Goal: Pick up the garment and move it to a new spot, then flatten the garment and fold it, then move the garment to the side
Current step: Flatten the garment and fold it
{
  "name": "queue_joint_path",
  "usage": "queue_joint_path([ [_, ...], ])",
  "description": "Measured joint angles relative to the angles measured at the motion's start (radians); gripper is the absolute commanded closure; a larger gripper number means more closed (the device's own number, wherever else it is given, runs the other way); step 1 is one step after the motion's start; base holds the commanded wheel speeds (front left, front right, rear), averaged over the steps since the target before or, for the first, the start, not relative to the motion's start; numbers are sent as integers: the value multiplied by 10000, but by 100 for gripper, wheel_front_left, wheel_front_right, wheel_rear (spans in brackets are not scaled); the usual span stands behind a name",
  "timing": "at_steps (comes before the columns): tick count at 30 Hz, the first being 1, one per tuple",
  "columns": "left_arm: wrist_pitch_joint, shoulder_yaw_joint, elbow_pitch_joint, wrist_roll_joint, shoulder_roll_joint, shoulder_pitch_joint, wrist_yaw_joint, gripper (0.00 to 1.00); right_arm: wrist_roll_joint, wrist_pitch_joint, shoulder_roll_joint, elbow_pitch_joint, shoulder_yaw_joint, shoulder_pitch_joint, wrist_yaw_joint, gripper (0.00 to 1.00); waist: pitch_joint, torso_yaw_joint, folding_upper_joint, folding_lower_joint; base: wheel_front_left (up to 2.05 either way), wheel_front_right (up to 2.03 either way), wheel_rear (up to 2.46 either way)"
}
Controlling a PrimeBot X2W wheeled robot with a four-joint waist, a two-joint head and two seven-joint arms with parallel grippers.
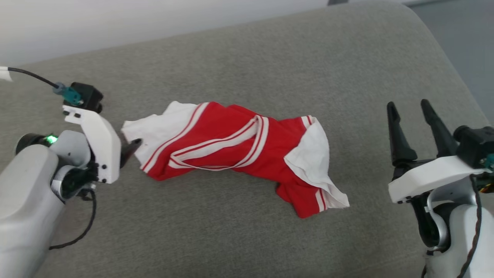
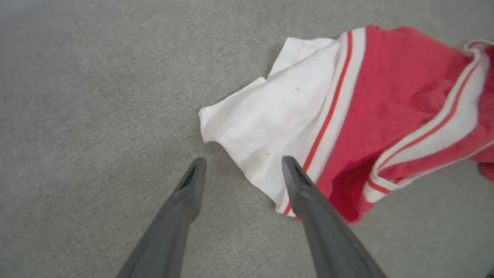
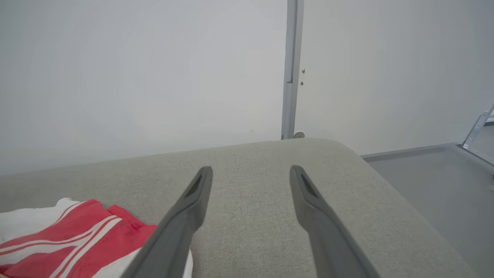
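Note:
The garment [image 1: 231, 150] lies crumpled in the middle of the grey cushion, red with white sleeves and red-and-white stripes. Its lettering is hidden in the folds. My left gripper [image 1: 133, 148] is at the garment's left end, open, fingertips at the white sleeve. In the left wrist view the left gripper [image 2: 243, 166] is open over the sleeve's [image 2: 270, 127] lower edge, one finger over cloth, the other over bare cushion. My right gripper [image 1: 409, 110] stands open to the right of the garment, apart from it. The right wrist view shows the right gripper [image 3: 251, 173] open above the cushion, the garment [image 3: 69, 239] at lower left.
The grey upholstered cushion [image 1: 270, 65] has a rounded far-right corner [image 3: 339, 150]. Beyond it stand a white wall [image 3: 135, 77] with a vertical grey post [image 3: 291, 69], and grey floor [image 3: 436, 181] to the right. Bare cushion surrounds the garment.

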Motion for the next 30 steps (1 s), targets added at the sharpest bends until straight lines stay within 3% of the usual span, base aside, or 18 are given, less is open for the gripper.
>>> queue_joint_path([
  [11, 821, -142, 2082, -194, -502, -785, 134, 0, 477, -360, 8, 736, 395, -104, 0, 0, 663, -608, 0, 0, 0, 0, 0],
  [12, 890, -132, 2236, -245, -585, -850, 148, 5, 477, -370, 6, 773, 412, -115, 0, 0, 687, -622, 1, 0, 0, 0, 0],
  [13, 982, -167, 2380, -265, -623, -938, 146, 100, 487, -384, 8, 815, 430, -134, 0, 0, 698, -628, 1, 0, 0, 0, 0],
  [23, 926, -247, 3041, -545, -924, -1080, 46, 100, 222, -242, 12, 909, 134, -109, 0, 0, 328, -228, 0, 0, 0, 0, 0],
  [30, 671, -56, 2694, -713, -349, -849, 46, 100, 4, 58, 17, 654, -366, 191, 0, 0, -72, 543, 0, 0, 0, 0, 0],
])
